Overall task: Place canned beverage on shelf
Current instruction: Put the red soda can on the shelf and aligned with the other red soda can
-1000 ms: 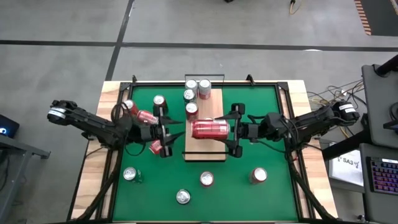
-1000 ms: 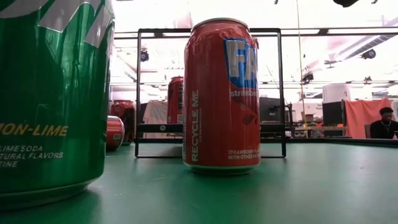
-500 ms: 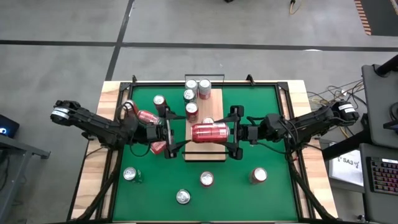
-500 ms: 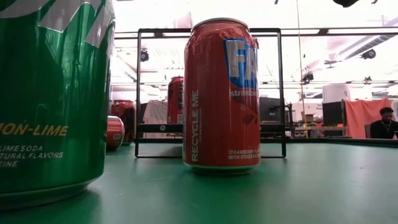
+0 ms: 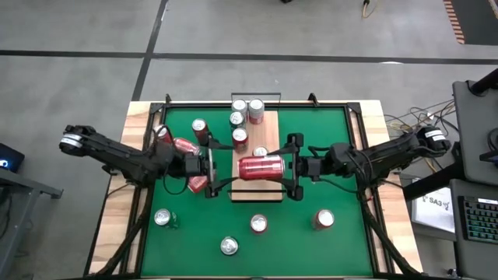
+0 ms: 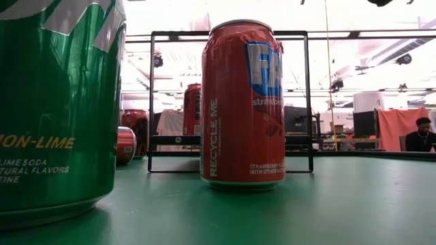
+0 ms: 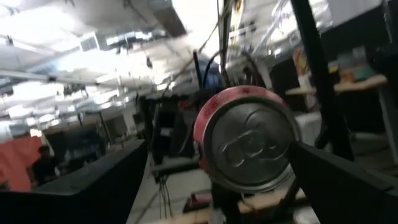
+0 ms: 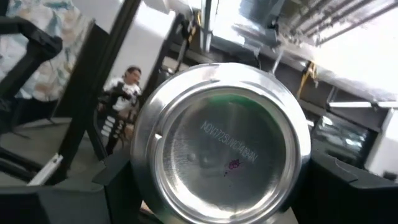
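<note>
A red canned beverage (image 5: 261,166) lies on its side in the air over the shelf (image 5: 255,191), a pale board with black end rails. My right gripper (image 5: 278,167) is shut on its right end. My left gripper (image 5: 221,167) stands open just left of the can, level with it. Its fingers flank the pull-tab top (image 7: 245,140), and I see no touch. Several cans (image 5: 240,138) stand on the shelf's far half. My right gripper pinches the can's round wall near its bottom end (image 8: 142,155) between its two fingers (image 8: 118,182). The fingers come about level from the table's right side and lie along the can. The can lies level, lifted clear above the shelf board.
Red cans (image 5: 184,145) lie and stand on the green mat (image 5: 327,132) under and beside my left arm. More cans (image 5: 257,224) stand along the near side, and a green one (image 6: 54,102) and a red one (image 6: 243,102) stand close before the low camera.
My left gripper has opened wide and tipped up a little, staying just left of the can. My right gripper has kept the can over the shelf.
</note>
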Controlling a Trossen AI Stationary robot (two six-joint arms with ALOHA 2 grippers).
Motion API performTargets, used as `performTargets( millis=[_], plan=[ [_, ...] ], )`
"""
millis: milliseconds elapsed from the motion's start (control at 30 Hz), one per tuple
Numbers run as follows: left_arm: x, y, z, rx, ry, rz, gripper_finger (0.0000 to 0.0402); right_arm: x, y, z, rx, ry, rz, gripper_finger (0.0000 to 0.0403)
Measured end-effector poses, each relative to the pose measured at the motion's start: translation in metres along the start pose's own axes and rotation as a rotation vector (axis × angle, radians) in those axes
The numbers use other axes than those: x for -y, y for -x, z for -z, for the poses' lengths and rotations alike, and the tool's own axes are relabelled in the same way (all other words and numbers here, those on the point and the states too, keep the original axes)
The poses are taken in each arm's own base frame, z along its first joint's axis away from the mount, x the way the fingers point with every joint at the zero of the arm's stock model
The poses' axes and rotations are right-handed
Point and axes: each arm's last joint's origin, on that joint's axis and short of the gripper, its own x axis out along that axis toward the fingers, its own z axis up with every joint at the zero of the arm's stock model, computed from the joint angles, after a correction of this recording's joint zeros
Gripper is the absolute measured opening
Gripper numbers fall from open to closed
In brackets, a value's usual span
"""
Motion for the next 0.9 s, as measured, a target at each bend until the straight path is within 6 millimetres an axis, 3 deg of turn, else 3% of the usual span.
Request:
performTargets(
  millis=[300,600,900],
  plan=[
    [0.0,0.008,0.005,-0.133,0.004,0.059,0.0378,0.001,0.004,0.0,-0.092,0.007,0.037,0.0291],
    [-0.006,0.006,0.001,-0.084,0.041,0.016,0.0378,-0.002,0.002,0.004,-0.104,0.015,0.017,0.0291],
    [0.002,-0.006,0.017,-0.063,0.055,0.018,0.0378,-0.006,-0.003,0.014,-0.103,0.021,0.013,0.0291]
  ],
)
